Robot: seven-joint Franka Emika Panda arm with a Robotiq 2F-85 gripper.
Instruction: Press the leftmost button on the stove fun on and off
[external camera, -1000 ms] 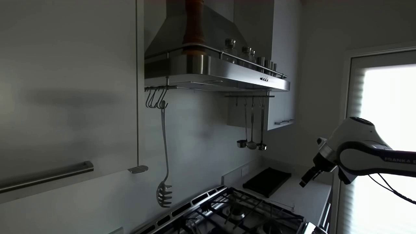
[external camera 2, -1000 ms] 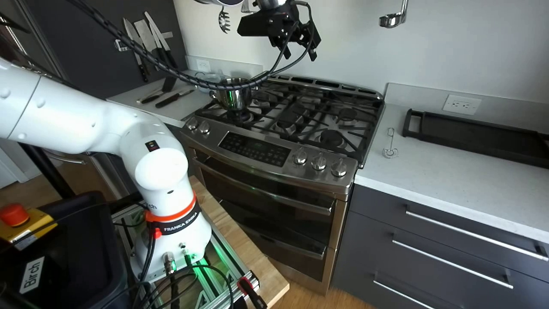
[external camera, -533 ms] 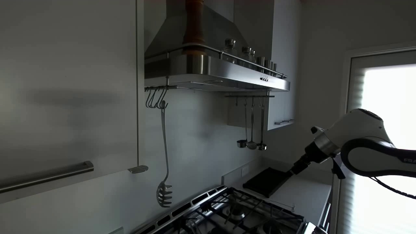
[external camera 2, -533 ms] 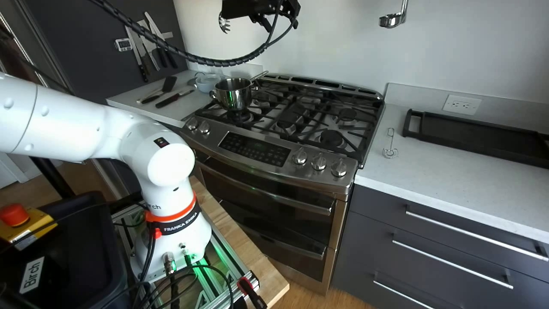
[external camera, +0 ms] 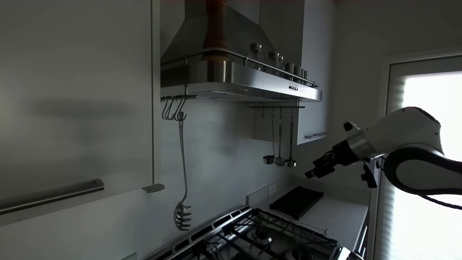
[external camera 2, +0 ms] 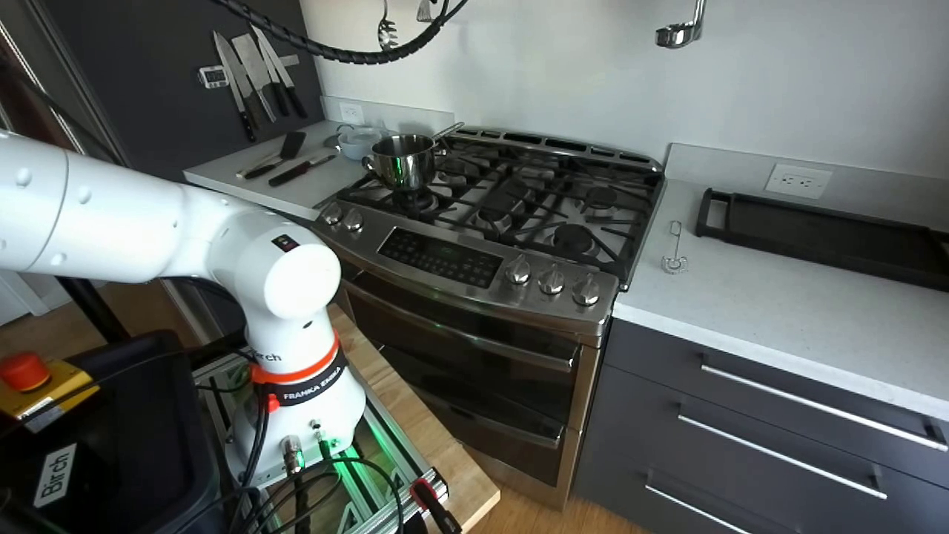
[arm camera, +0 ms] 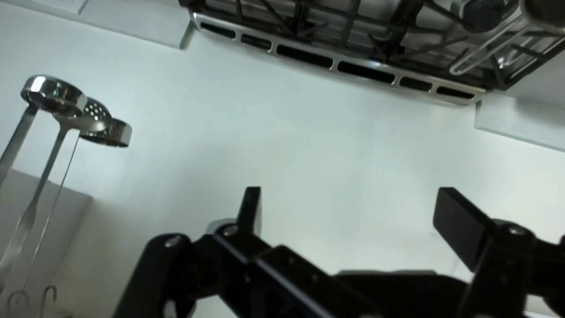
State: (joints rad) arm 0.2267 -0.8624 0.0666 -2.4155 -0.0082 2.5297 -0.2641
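Note:
The steel stove hood [external camera: 260,80] hangs on the wall in an exterior view. A short row of small dark buttons [external camera: 293,88] sits on its front band, toward the right end. My gripper [external camera: 312,174] is below and to the right of the buttons in that view, apart from the hood, pointing down and leftward. In the wrist view the gripper [arm camera: 348,207] is open, its two black fingers wide apart with nothing between them and white wall behind. Hood and buttons do not show in the wrist view. The gripper is out of frame above the stove [external camera 2: 511,305] in an exterior view.
Ladles [external camera: 279,160] hang under the hood, also at left in the wrist view [arm camera: 53,97]. A pasta spoon [external camera: 181,216] hangs further left. A pepper mill [external camera: 216,29] and jars stand on the hood. A pot [external camera 2: 404,165] is on the stove. A wall cabinet [external camera: 314,72] adjoins the hood.
The gripper has risen and moved toward the wall, and the wrist has tilted to point less steeply down. It has left the top of an exterior view.

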